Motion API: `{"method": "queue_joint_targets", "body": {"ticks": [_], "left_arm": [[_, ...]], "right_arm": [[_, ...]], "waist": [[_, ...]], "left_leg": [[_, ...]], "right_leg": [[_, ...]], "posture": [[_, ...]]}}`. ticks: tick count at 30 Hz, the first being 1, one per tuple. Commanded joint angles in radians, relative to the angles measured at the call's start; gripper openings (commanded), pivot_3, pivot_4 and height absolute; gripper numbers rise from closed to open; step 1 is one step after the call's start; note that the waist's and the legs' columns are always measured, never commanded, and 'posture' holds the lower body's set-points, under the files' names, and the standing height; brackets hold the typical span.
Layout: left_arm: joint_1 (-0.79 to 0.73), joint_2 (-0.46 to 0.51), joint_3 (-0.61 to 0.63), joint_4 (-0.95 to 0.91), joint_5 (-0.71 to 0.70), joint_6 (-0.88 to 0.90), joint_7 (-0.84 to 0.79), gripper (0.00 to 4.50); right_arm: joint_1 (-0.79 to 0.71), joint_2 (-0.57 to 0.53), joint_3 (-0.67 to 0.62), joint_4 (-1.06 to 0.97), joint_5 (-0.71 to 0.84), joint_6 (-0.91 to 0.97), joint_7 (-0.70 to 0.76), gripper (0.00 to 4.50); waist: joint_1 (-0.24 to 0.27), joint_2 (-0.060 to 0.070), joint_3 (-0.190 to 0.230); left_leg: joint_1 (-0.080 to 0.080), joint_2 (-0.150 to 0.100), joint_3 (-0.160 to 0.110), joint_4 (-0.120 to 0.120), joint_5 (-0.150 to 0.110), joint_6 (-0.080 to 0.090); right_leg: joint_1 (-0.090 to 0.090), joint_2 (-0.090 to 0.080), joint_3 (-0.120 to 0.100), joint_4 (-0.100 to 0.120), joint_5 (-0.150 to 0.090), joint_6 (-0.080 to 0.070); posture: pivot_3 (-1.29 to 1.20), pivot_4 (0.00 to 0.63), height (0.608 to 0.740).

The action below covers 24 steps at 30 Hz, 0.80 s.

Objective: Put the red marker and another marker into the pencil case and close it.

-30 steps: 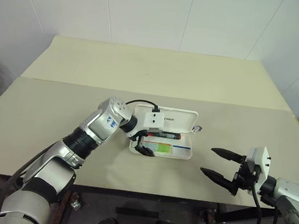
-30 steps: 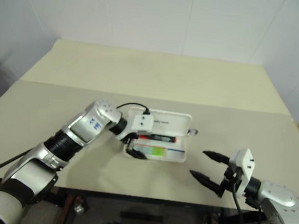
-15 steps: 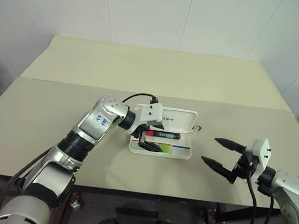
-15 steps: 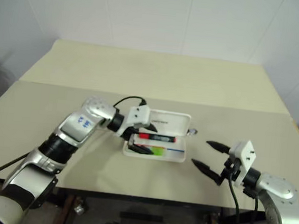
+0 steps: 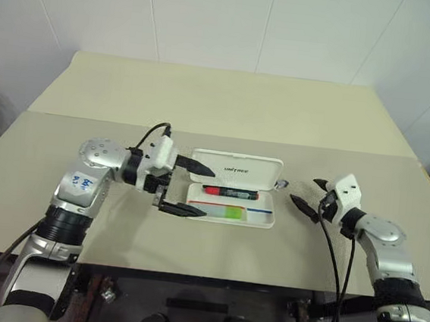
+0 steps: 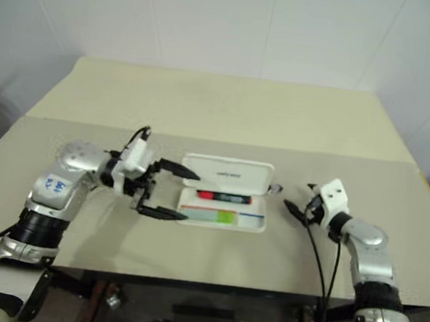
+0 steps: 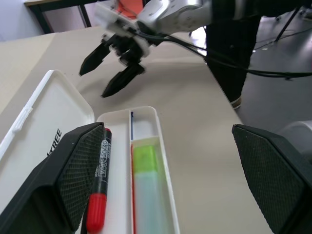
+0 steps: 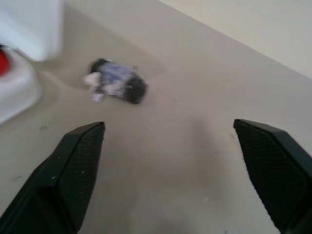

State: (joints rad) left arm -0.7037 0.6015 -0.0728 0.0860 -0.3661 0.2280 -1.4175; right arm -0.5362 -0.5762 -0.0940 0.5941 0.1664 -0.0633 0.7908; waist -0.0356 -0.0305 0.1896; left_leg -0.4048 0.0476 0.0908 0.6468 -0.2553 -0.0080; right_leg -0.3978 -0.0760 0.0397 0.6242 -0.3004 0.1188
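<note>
**Case open, both markers inside**

The pencil case [image 5: 232,195] lies mid-table, lid back; red marker [image 7: 100,185] and green highlighter [image 7: 145,160] are seen inside. Small dark trinket [image 8: 117,81] is resolved beside it. Left gripper [image 5: 190,186] spread, levelled at the case; right gripper [image 5: 312,198] spread, empty.

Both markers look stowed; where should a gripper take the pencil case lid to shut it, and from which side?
Probably the lid by its far long edge, from behind. It lies open flat on the table, hinged along the tray holding the red marker and green highlighter, so that edge swings over.
</note>
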Motion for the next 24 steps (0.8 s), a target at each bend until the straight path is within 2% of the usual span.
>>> {"method": "queue_joint_targets", "body": {"ticks": [1, 8, 11, 18, 24], "left_arm": [[0.031, 0.046, 0.033, -0.029, -0.028, -0.023, -0.032, 4.47], [0.06, 0.056, 0.055, -0.078, -0.052, -0.002, 0.026, 4.47], [0.09, 0.062, 0.062, -0.118, -0.059, 0.01, 0.051, 4.47], [0.124, 0.078, 0.084, -0.168, -0.07, 0.032, 0.098, 4.47], [0.143, 0.084, 0.092, -0.202, -0.08, 0.047, 0.125, 4.47]], "right_arm": [[-0.084, 0.007, 0.016, 0.094, 0.009, -0.052, 0.102, 4.5], [-0.282, 0.018, 0.063, 0.366, -0.04, -0.125, 0.236, 4.5], [-0.369, 0.029, 0.105, 0.501, -0.11, -0.177, 0.232, 4.5], [-0.444, 0.043, 0.157, 0.645, -0.22, -0.235, 0.183, 4.5], [-0.465, 0.052, 0.159, 0.682, -0.238, -0.197, 0.19, 4.5]], "waist": [[-0.005, 0.0, 0.0], [-0.008, 0.0, 0.0], [-0.018, 0.0, 0.0], [-0.026, 0.001, 0.0], [-0.028, 0.001, 0.0]], "left_leg": [[0.0, 0.0, 0.0, 0.0, 0.0, 0.0], [0.0, 0.0, 0.0, 0.001, 0.0, 0.0], [0.0, 0.0, 0.0, 0.0, 0.0, 0.0], [0.001, 0.0, 0.0, 0.0, 0.0, -0.001], [0.004, 0.0, 0.0, 0.001, 0.001, -0.002]], "right_leg": [[0.0, 0.0, 0.0, 0.0, 0.0, 0.0], [0.0, 0.0, 0.0, 0.001, 0.0, 0.0], [0.0, 0.0, 0.0, 0.0, 0.0, 0.0], [0.0, 0.0, 0.0, 0.001, 0.0, 0.0], [0.003, -0.001, 0.0, 0.003, 0.001, -0.001]], "posture": [[0.0, 0.15, 0.74], [0.0, 0.15, 0.74], [0.0, 0.15, 0.74], [0.0, 0.15, 0.74], [0.0, 0.15, 0.74]]}}
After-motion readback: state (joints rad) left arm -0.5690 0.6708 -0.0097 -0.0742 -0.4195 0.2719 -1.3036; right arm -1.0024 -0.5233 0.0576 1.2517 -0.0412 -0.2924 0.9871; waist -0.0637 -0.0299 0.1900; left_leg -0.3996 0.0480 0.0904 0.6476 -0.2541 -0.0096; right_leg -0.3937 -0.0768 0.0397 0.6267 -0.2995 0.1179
